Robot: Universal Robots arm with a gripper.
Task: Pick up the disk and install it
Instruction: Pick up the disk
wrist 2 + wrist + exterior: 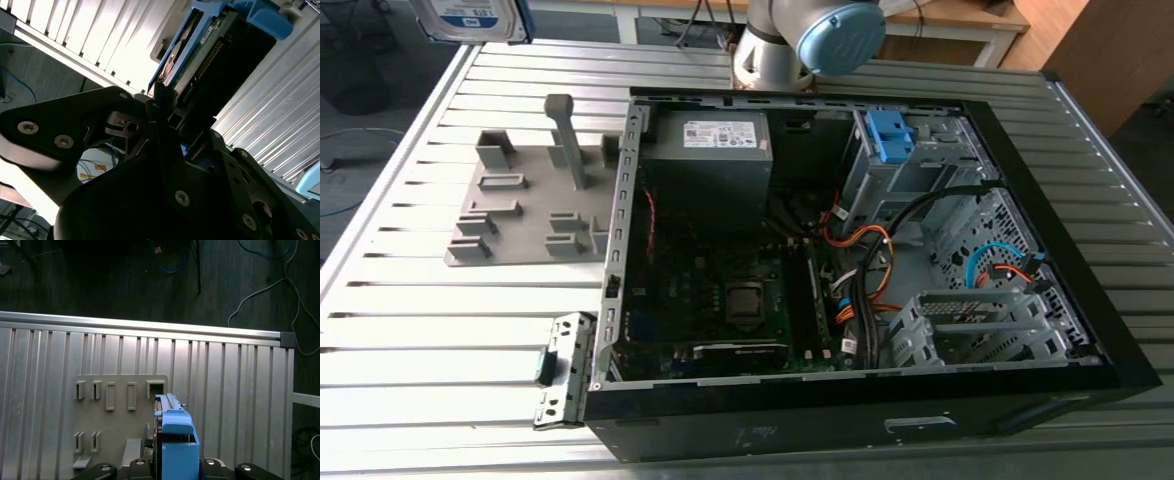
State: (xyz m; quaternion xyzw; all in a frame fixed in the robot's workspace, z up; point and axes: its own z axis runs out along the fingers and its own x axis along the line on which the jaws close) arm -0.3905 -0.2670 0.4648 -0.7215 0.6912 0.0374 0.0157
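The gripper (172, 119) is clenched on the disk (215, 50). In the second wrist view one black finger (159, 100) presses against the disk's labelled side and the other sits against the circuit-board side, so the near end of the drive is pinched between them. The rest of the disk reaches out past the fingertips, with the blue carrier frame running along its edges and capping its outer end.

In the exterior view the disk (471, 18) hangs in the air, clear of the bench (414, 330), above the far corner on the exterior view's left. Its white-and-blue label faces the camera.

In the first wrist view the disk (177, 450) is seen edge-on, blue frame outermost, with the slatted bench (240, 405) below it. The grey slotted holder plate (120, 390) lies flat on the bench, and the disk's tip lines up with the plate's edge beside one of its slots.

The holder plate (520, 215) lies near the bench's edge on the exterior view's left. Just beside it the open computer case (854, 405) takes up the middle of the bench. The arm (821, 35) rises behind the case at the far edge.
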